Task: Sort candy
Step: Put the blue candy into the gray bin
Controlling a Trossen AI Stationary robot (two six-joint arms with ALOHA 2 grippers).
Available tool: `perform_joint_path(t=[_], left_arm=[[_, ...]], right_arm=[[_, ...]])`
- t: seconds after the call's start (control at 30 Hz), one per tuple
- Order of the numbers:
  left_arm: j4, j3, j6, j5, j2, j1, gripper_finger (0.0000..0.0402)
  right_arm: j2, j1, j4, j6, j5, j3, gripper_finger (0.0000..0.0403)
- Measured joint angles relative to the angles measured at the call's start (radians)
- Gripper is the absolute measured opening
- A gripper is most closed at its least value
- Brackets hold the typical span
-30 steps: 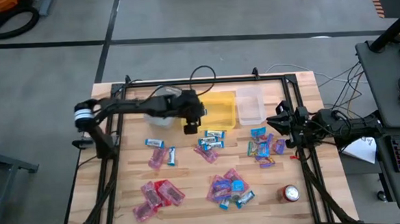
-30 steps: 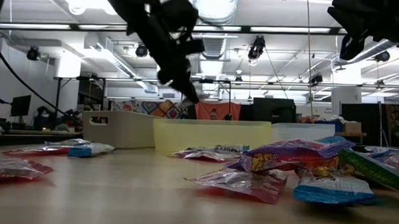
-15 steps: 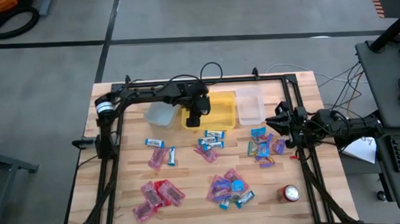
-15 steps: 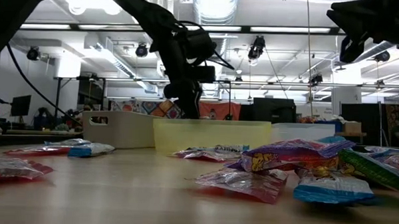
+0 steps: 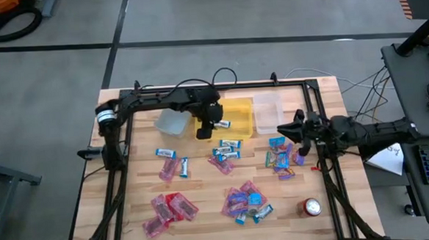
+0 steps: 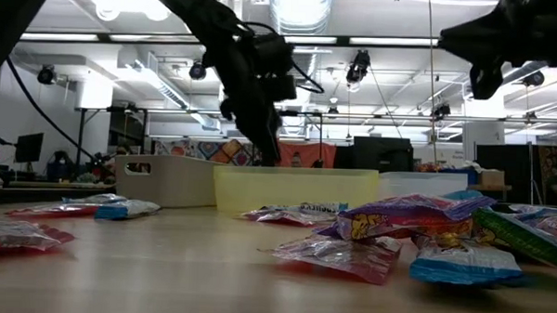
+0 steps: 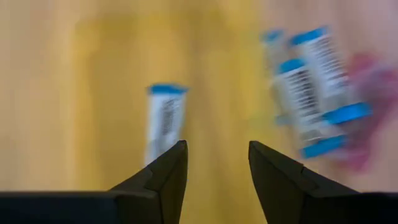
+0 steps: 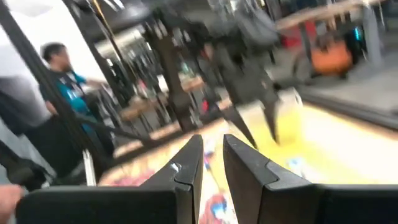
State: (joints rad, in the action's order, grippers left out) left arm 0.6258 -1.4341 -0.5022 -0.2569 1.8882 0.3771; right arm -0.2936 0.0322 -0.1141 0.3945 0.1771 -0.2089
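Observation:
The candy lies in loose groups on the wooden table: blue-and-white pieces (image 5: 229, 147), red-pink ones (image 5: 168, 209) and mixed ones (image 5: 283, 157). One blue-and-white piece (image 5: 223, 123) lies flat on the floor of the yellow bin (image 5: 237, 111); it also shows in the left wrist view (image 7: 163, 121). My left gripper (image 5: 204, 132) hangs open over that bin's near left corner, pointing steeply down, with nothing between its fingers (image 7: 217, 155). My right gripper (image 5: 283, 131) hovers level at the table's right side, its fingers (image 8: 212, 146) close together with nothing between them.
A white bin (image 5: 170, 122) stands left of the yellow one and a clear bin (image 5: 268, 113) to its right, all along the far side. A red and silver can (image 5: 310, 207) stands near the front right corner. A person (image 8: 59, 81) is in the room beyond.
My left gripper has stayed over the yellow bin's near left corner and turned a little. A blue-and-white candy now lies in the yellow bin where none showed before. My right gripper has turned a little and reaches slightly farther toward the table's left.

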Motion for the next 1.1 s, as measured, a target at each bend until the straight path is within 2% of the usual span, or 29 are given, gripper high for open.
perform_joint_path(t=[0.13, 0.3, 0.53, 0.67, 0.73, 0.83, 0.9, 1.1], left_arm=[[-0.046, 0.059, 0.061, -0.046, -0.095, -0.011, 0.0145], [-0.227, 0.228, 0.154, -0.045, -0.270, -0.026, 0.0135], [-0.666, 0.554, 0.420, -0.039, -0.550, -0.058, 0.0134], [-0.995, 0.727, 0.535, -0.040, -0.654, -0.097, 0.0134], [-1.104, 0.789, 0.580, -0.022, -0.687, -0.104, 0.0134], [-1.157, 0.848, 0.628, -0.013, -0.734, -0.104, 0.0134], [-1.159, 0.872, 0.638, -0.012, -0.758, -0.104, 0.0134], [-1.158, 0.893, 0.650, -0.013, -0.776, -0.106, 0.0134]], right_arm=[[-0.114, 0.000, 0.170, 0.072, 0.000, -0.108, 0.0057], [-0.262, 0.007, 0.435, 0.209, -0.003, -0.254, 0.0057], [-0.460, 0.040, 0.766, 0.407, -0.021, -0.423, 0.0057], [-0.575, 0.040, 0.887, 0.501, -0.023, -0.499, 0.0057], [-0.637, 0.040, 0.958, 0.557, -0.023, -0.527, 0.0057], [-0.719, 0.040, 1.013, 0.601, -0.040, -0.567, 0.0059], [-0.765, 0.040, 1.018, 0.601, -0.092, -0.581, 0.0070], [-0.892, 0.039, 1.030, 0.609, -0.119, -0.606, 0.0141]])
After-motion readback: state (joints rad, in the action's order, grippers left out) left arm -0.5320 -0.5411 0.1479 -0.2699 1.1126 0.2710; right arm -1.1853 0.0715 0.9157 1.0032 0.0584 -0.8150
